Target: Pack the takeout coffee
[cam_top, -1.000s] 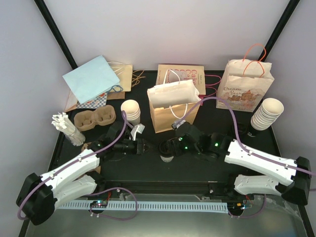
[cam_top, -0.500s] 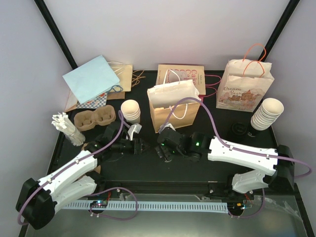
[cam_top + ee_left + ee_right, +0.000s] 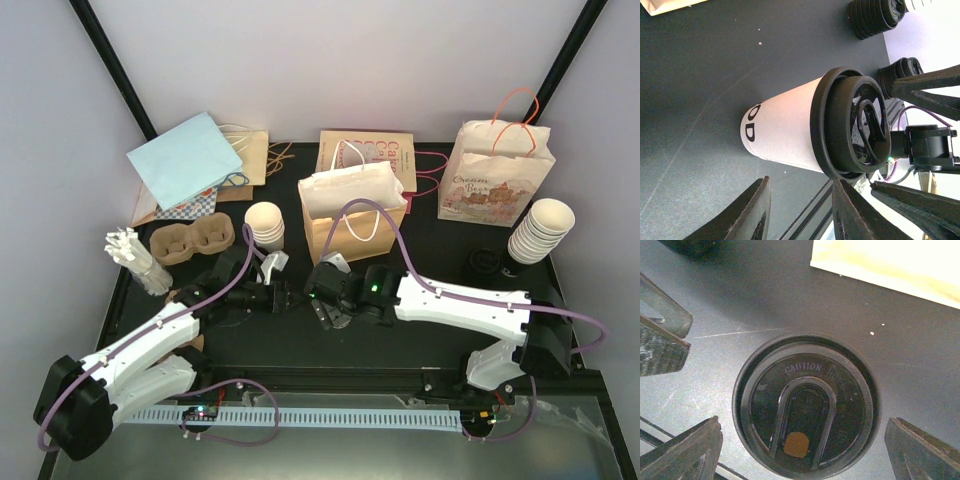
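Note:
The takeout coffee, a cream-white cup (image 3: 782, 132) with a black lid (image 3: 852, 127), stands upright on the black table. The right wrist view looks straight down on the lid (image 3: 805, 405). My right gripper (image 3: 805, 452) hangs over it, open wide, one finger on each side and neither touching. In the top view the right gripper (image 3: 333, 298) covers most of the cup (image 3: 341, 319). My left gripper (image 3: 802, 212) is open just left of the cup with nothing between its fingers; in the top view the left gripper (image 3: 284, 297) points right, toward the cup.
An open brown paper bag (image 3: 350, 215) stands right behind the cup. A printed bag (image 3: 495, 175) and a cup stack (image 3: 540, 230) are at back right, black lids (image 3: 485, 262) beside them. Another cup stack (image 3: 265, 225), a pulp carrier (image 3: 192, 243) and a blue bag (image 3: 185, 160) are at left.
My right arm has swung left until it hangs over the lidded cup, and its jaws have opened wide. My left gripper has opened a little and stayed beside the cup.

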Tool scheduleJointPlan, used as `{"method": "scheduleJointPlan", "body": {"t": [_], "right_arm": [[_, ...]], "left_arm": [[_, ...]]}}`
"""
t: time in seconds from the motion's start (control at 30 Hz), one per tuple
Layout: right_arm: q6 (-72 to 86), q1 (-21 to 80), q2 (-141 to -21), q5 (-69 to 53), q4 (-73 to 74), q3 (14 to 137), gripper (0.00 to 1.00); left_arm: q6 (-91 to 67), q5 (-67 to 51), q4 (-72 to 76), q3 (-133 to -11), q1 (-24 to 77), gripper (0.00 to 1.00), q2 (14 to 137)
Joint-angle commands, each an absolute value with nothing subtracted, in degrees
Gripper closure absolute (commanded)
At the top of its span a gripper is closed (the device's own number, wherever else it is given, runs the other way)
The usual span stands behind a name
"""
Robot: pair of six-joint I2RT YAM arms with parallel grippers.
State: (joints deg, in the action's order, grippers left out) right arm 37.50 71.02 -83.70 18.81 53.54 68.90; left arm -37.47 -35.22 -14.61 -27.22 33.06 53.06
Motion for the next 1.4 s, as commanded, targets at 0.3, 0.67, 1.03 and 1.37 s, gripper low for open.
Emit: {"method": "scheduleJointPlan", "body": {"t": [0.3,0.67,1.03,1.37], "right_arm": [[39.94,71.35,-86.45,20.89,54.89,71.63,0.10],[41.72,71.26,-87.60,20.97,55.14,71.24,0.14],[41.84,71.34,-87.80,21.25,55.53,70.34,0.21],[41.31,71.50,-84.51,19.01,50.00,62.37,0.26]], "left_arm": [[-36.28,-36.10,-14.54,-29.88,32.73,0.64,53.17],[-36.20,-36.08,-14.75,-29.94,32.76,0.64,53.24],[-35.95,-36.03,-14.94,-29.97,32.78,0.64,53.08],[-35.77,-35.99,-14.72,-29.97,32.73,0.64,53.50]]}}
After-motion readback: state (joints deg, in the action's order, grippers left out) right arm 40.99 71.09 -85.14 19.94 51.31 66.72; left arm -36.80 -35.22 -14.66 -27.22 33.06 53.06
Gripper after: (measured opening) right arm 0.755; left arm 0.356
